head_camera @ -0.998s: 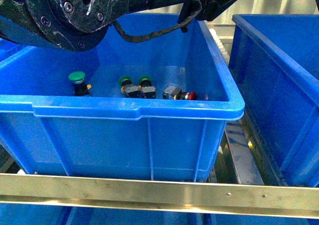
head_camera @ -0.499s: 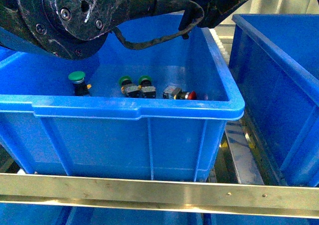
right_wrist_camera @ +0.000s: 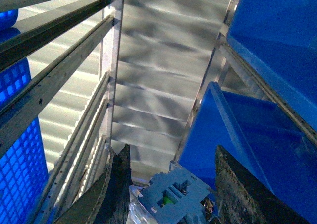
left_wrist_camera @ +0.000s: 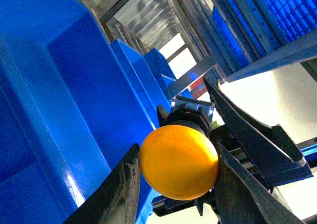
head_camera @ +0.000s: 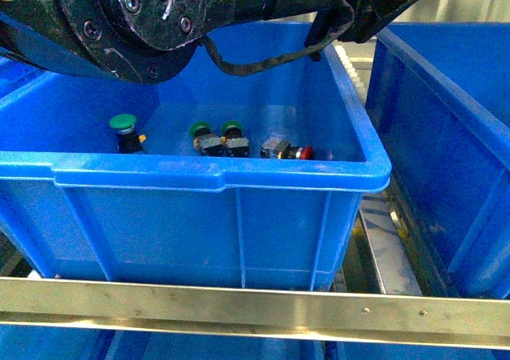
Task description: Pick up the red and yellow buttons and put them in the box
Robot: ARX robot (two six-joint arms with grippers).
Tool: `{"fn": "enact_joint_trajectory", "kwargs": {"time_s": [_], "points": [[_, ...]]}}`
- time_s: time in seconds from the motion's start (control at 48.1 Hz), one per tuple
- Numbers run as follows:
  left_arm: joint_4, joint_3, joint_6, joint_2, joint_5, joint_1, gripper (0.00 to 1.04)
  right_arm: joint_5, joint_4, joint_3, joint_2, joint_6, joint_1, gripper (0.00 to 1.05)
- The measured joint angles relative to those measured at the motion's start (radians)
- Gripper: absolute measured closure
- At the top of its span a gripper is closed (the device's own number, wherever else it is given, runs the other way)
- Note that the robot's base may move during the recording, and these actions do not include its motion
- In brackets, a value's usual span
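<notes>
Left arm (head_camera: pixel 159 17) has swung rightward across upper frame; left gripper (left_wrist_camera: pixel 173 144) pinches yellow button (left_wrist_camera: pixel 178 164), right gripper (right_wrist_camera: pixel 171 159) holds blue button: transfer apparently underway.

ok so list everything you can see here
bins: 2, blue, middle bin and right bin beside it
green buttons: 3, green caps, in the middle bin; one upright at the left, two side by side
red button: 1, red, on its side in the middle bin, right of the green ones
yellow button: 1, yellow, between the left gripper's fingers
rail: 1, metal, across the front
arm: 1, black, with a cable, over the middle bin
left gripper: closed on the yellow button
right gripper: closed on a blue button
</notes>
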Motion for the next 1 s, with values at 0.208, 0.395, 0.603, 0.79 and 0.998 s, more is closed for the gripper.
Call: {"fn": "enact_joint_trajectory", "kwargs": {"time_s": [0.208,0.395,0.603,0.79,0.998], "points": [[0.003,0.013,0.02,0.005,-0.085,-0.005,0.56,-0.011,0.002,-0.016,-0.008,0.018,-0.013,0.65],[0.032,0.041,0.011,0.006,-0.164,0.013,0.26,-0.014,0.002,-0.024,-0.011,0.017,-0.015,0.65],[0.031,0.052,0.005,-0.003,-0.238,0.043,0.09,-0.017,0.002,-0.025,-0.011,0.013,-0.018,0.65],[-0.115,-0.058,0.154,-0.182,-0.269,0.09,0.08,-0.029,-0.002,-0.022,0.008,-0.03,-0.035,0.65],[-0.216,-0.282,0.298,-0.513,-0.248,0.231,0.08,-0.04,-0.032,0.014,0.028,-0.092,-0.062,0.65]]}}
